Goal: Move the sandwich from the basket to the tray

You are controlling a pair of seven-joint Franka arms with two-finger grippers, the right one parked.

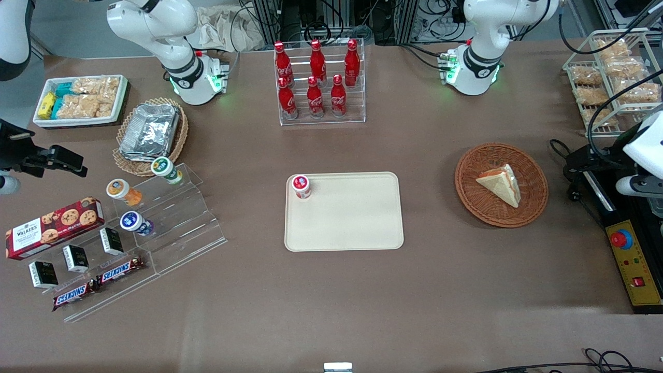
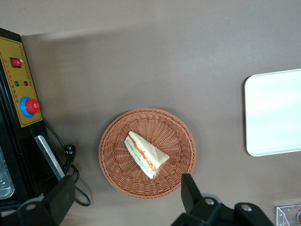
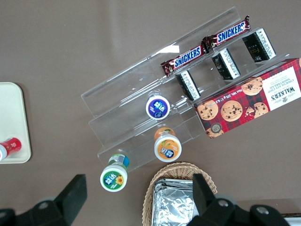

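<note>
A: What can be read here?

B: "SNICKERS" on two brown candy bars [image 3: 205,46], lower left of the front view. "WALKER'S" on the red tartan cookie box [image 1: 53,227] above them.

A: And the red bottles [image 1: 315,79]?

B: White Coca-Cola script, top centre. The cup lids' print is too small to read.

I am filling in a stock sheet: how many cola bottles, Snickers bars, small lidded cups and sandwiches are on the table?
Cola bottles: 6
Snickers bars: 2
Lidded cups: 4
Sandwich: 1, in the basket; open gripper raised beside it
Total: 13
</note>
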